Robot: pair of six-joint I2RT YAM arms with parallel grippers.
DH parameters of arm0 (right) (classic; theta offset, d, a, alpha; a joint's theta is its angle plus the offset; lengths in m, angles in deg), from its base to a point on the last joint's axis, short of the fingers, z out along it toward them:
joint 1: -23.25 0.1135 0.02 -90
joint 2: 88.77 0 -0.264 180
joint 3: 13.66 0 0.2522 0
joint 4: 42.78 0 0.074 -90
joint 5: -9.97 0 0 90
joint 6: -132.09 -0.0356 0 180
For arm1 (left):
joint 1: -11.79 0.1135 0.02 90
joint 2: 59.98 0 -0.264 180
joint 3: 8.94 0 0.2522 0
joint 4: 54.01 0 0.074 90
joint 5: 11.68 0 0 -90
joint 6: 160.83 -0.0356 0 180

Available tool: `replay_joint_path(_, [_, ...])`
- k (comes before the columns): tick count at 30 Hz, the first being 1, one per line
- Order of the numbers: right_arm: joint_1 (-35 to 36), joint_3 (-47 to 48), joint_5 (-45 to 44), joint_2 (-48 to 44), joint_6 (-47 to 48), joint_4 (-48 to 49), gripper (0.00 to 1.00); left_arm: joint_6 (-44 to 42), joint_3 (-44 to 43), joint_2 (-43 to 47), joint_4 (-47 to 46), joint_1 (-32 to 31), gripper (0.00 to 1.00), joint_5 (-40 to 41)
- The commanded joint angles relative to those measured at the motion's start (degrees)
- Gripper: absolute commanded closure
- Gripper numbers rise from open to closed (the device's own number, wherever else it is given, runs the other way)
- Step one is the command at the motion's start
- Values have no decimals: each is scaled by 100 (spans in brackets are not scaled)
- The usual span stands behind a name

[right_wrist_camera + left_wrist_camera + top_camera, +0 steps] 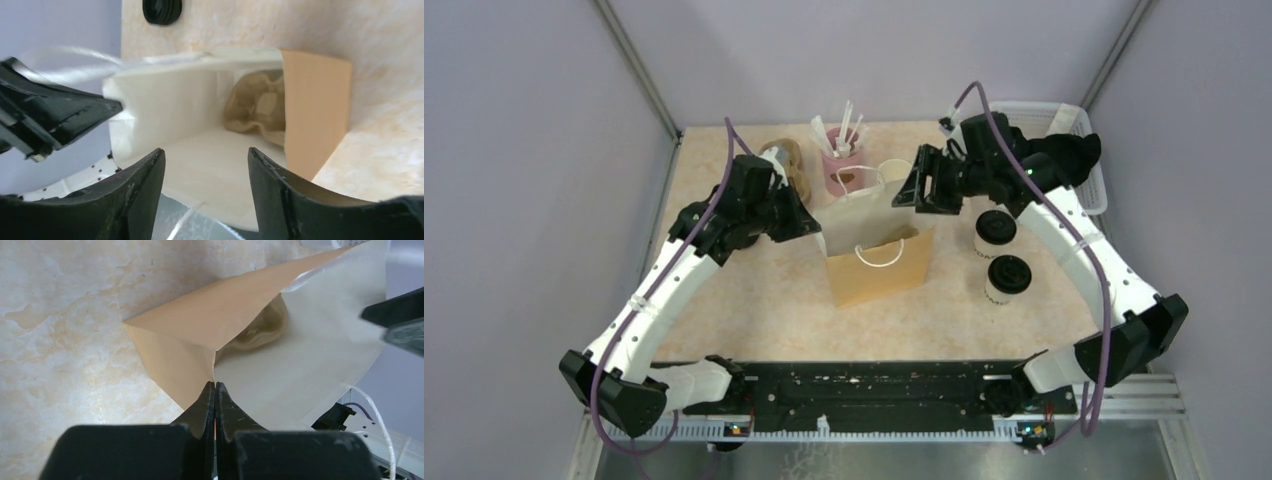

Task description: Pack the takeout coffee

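Top external: cups (995,232) (1007,278) upright; left end effector (215,386) pinches bag (879,268), right end effector (205,152) open

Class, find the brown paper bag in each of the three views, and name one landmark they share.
Top external: the paper bag stands mid-table between the two arms.
Left wrist: centre and right, its rim pinched by the left gripper.
Right wrist: centre, open mouth facing the camera.
Shared landmark: the marbled tabletop.

Pink stirrer holder (840,172), white basket (1049,106)
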Motion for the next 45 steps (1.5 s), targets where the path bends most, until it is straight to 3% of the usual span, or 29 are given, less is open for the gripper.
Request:
replay_joint_path(1, [46,1687,-886,-88,901,-1732,36,-23,-76,-16,26,-21,100,110])
replay_joint_path(4, [45,2337,-625,-131,979,-1925,29,-46,-110,-53,54,-16,100,94])
replay_joint_path(8, [23,2754,-1061,-106,1283,-2354,24,-67,-178,-43,113,-10,79,101])
replay_joint_path(13, [-23,2393,-1460,127,1656,-2727,18,-101,-469,-322,569,-26,68,26])
replay_joint_path(19, [327,2078,-2013,565,1820,-2441,16,-45,-556,-509,873,-31,66,60])
replay_joint_path(21, [584,2237,-2594,856,1906,-2593,20,-33,-624,-593,994,-49,68,124])
replay_joint_path(23, [816,2361,-2983,1069,1970,-2612,27,-55,-696,-648,1102,-52,73,203])
replay_joint_path(27, [1109,2517,-3320,1372,1894,-2727,72,-81,-1169,-811,1316,-52,88,366])
replay_joint_path(30, [1364,3230,-3841,1571,1739,-3407,98,-67,-1734,-961,1663,-53,98,535])
replay_joint_path(31, [1400,3437,-3837,1580,1667,-3616,100,-52,-1893,-995,1794,-49,100,568])
replay_joint_path(35, [1441,3910,-3500,1428,1449,-3962,100,103,-2353,-994,2208,-53,100,591])
replay_joint_path(38, [1441,3961,-3223,1399,1305,-3915,100,244,-2205,-876,2328,-53,100,602])
replay_joint_path(41, [1355,2998,-3211,1363,1417,-3255,100,233,-1581,-755,1978,-32,85,545])
replay_joint_path(43, [1222,2562,-3206,1498,1516,-3058,81,163,-1357,-853,1807,-18,80,410])
replay_joint_path(45, [1236,3036,-3257,1769,1570,-3524,62,105,-1593,-941,1884,-13,74,231])
